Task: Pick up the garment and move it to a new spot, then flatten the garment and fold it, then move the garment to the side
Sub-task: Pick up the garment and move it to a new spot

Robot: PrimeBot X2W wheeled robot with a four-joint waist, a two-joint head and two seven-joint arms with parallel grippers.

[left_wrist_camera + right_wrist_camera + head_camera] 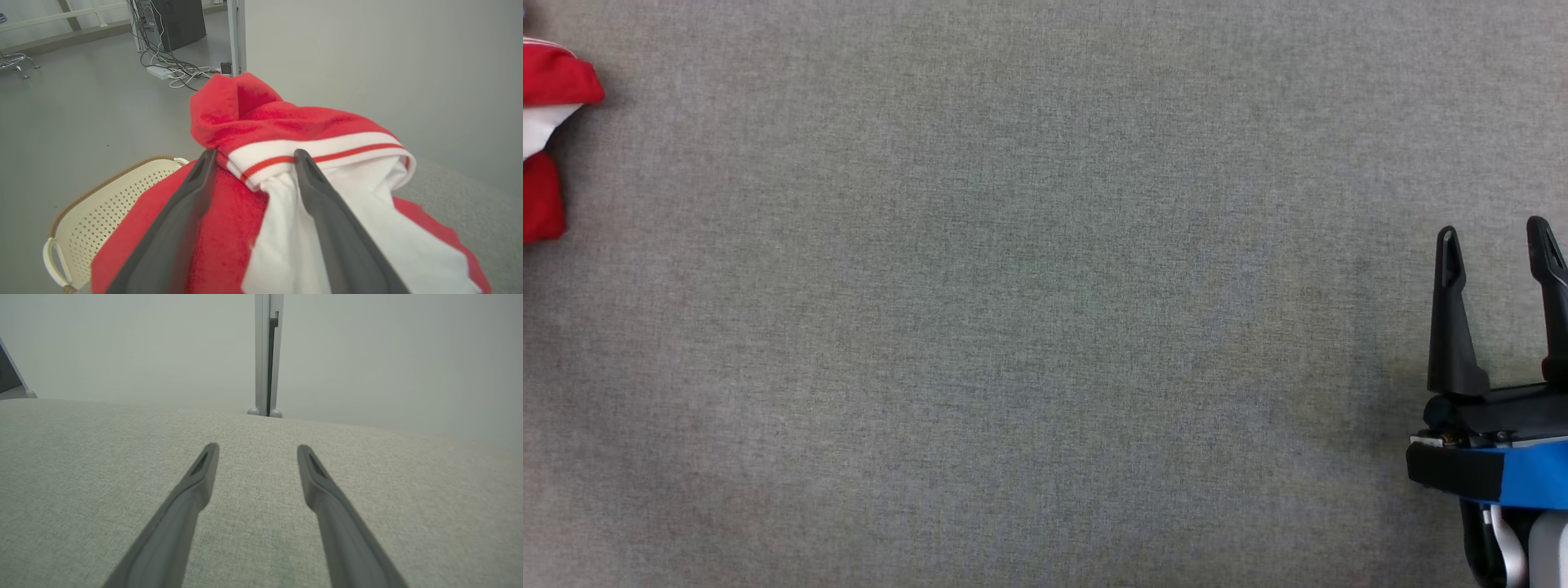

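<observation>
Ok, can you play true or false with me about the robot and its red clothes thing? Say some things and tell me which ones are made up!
1. The garment is red and white. True.
2. The right gripper is holding the garment. False: its fingers are apart with nothing between them, over the bare grey table.
3. The left gripper is open, with the garment right in front of it. True.
4. The basket next to the garment is blue. False: it is cream, with lots of little holes.
5. In the head view, the garment lies in the middle of the table. False: it is right at the left edge.
</observation>
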